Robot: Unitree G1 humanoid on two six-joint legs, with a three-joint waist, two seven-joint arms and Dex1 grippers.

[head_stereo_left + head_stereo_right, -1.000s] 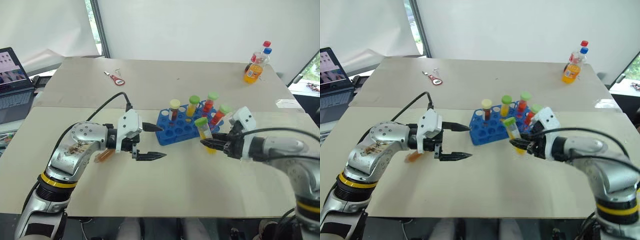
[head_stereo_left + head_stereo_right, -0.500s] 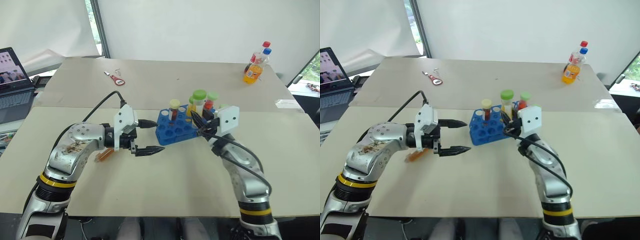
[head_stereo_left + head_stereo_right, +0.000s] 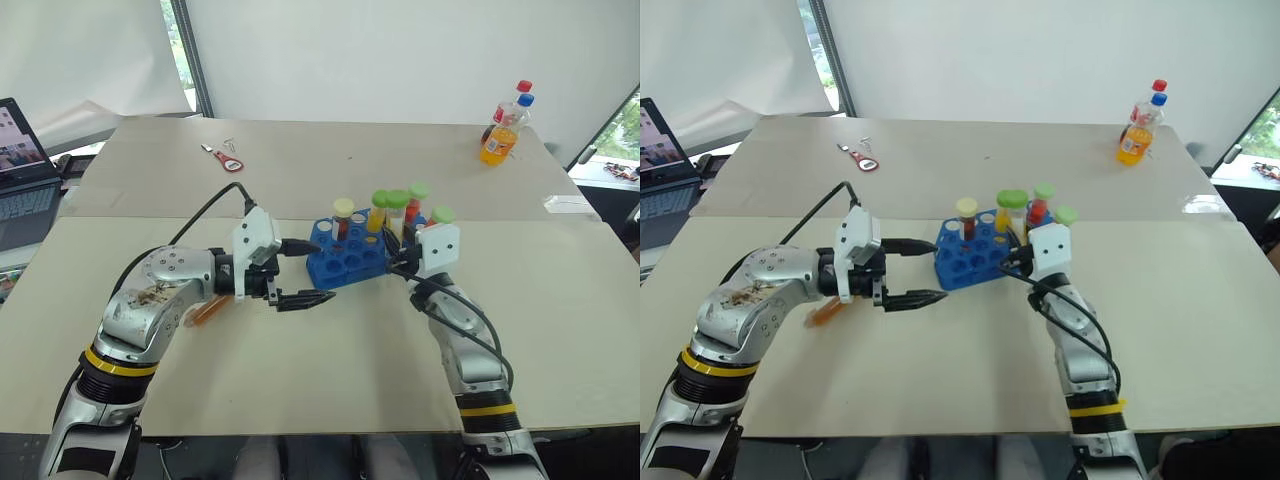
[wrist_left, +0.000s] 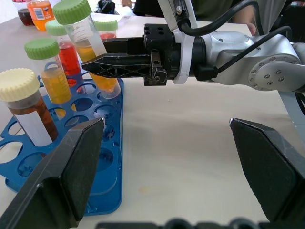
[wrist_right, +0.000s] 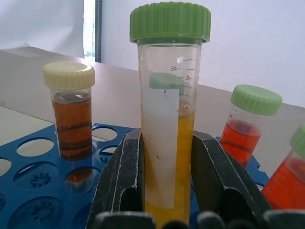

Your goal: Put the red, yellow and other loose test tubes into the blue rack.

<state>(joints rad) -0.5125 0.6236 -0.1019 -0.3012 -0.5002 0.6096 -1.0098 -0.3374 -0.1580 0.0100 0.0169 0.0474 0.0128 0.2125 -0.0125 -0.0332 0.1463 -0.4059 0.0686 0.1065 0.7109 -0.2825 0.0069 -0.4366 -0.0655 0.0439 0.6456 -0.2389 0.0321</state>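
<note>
Right fingers [image 5: 167,191] clamp the yellow tube [image 5: 167,119], seemingly over the blue rack [image 5: 28,162]; left fingers [image 4: 81,167] wide.

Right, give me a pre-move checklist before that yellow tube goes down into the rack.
1. Grip: right gripper shut on the yellow tube, both fingers on its sides: ok.
2. Tube upright, green cap up: ok.
3. Tube over the blue rack: ok.
4. Tube tip lined up with a free hole: cannot tell, hidden by the fingers.
5. Free holes left in the rack: ok.
6. Left gripper open, beside the rack, apart from the tubes: ok.
</note>
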